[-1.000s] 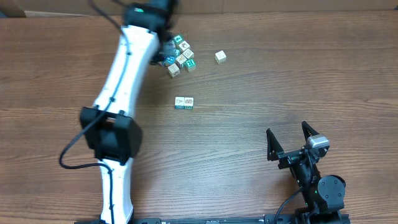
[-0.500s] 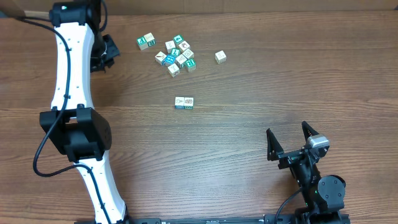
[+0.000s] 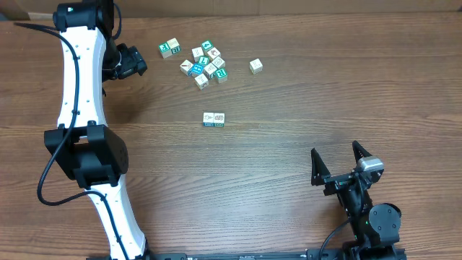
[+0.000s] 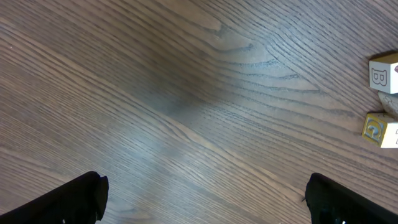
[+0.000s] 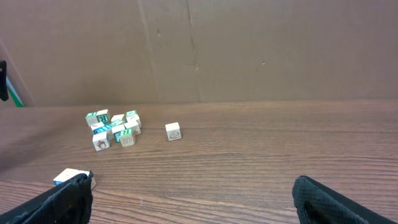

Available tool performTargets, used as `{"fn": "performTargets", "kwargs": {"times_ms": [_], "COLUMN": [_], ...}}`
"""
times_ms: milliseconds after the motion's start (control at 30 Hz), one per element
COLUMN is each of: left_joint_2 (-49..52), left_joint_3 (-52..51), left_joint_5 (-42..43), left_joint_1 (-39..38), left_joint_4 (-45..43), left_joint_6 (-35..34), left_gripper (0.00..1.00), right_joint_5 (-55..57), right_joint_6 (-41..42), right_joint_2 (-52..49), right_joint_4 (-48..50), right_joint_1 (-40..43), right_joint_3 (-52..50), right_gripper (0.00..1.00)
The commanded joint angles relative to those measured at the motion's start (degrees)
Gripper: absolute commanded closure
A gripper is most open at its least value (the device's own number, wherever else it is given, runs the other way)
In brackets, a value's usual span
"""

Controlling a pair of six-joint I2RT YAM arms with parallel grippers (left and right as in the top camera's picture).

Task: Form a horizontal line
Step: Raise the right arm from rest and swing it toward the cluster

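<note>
**Two cubes in line at mid-worktop, both pincers spread and empty**

From overhead, the short row of two cream-and-teal picture cubes (image 3: 214, 119) lies near the middle of the brown wood-grain worktop (image 3: 289, 209). The pair touch side to side and run left to right. Farther back sits an irregular bunch of similar cubes (image 3: 206, 63). A stray pair of cubes lies just to its left and a lone cream cube (image 3: 255, 66) off to its right. The white left arm (image 3: 76, 87) reaches toward the far left corner. Its black left pincer (image 3: 130, 61) hangs near the stray pair and well apart from the row. The black right pincer (image 3: 337, 160) stands at the near right, fingers spread, nothing between them.

Through the left wrist camera, the left pincer (image 4: 205, 199) shows only its dark fingertips in the two lower corners. They are set wide apart, with bare wood between them. At the right edge a cream cube with a letter B (image 4: 384, 73) sits above a cube with a gold letter (image 4: 379, 130), both cut off by the frame. I cannot tell which of the cubes these are.

Through the right wrist camera, the right pincer (image 5: 199, 199) is likewise spread wide and empty. The row (image 5: 73, 177) shows low on the left, just beside the left fingertip. The bunch (image 5: 115, 127) and the lone cream cube (image 5: 173, 131) lie farther off, before a brown cardboard wall (image 5: 249, 50).
</note>
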State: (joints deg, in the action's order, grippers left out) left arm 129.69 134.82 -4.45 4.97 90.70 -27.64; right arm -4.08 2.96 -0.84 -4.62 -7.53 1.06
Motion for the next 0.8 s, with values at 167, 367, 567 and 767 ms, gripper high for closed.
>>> {"fn": "performTargets", "kwargs": {"times_ms": [167,367,567,767], "left_joint_2": [-0.04,-0.04,-0.04,-0.04], "left_joint_3": [0.22,0.22,0.22,0.22], "left_joint_5": [0.92,0.92,0.92,0.92], "left_joint_1": [-0.15,-0.15,-0.15,-0.15], "left_joint_4": [0.02,0.02,0.02,0.02], "left_joint_6": [-0.24,-0.24,-0.22,-0.24], "left_gripper": [0.0,0.0,0.0,0.0], "right_joint_5": [-5.73,-6.34,-6.34,-4.94], "right_joint_6": [8.74,14.05,20.09,21.7], "right_joint_2": [0.68,0.68,0.68,-1.68], "right_joint_4": [10.32,12.59,12.72,3.08], "right_joint_1": [0.26,0.26,0.26,0.26], "right_joint_3": [-0.59,-0.55,3.15,14.45], "right_gripper": [0.0,0.0,0.0,0.0]}}
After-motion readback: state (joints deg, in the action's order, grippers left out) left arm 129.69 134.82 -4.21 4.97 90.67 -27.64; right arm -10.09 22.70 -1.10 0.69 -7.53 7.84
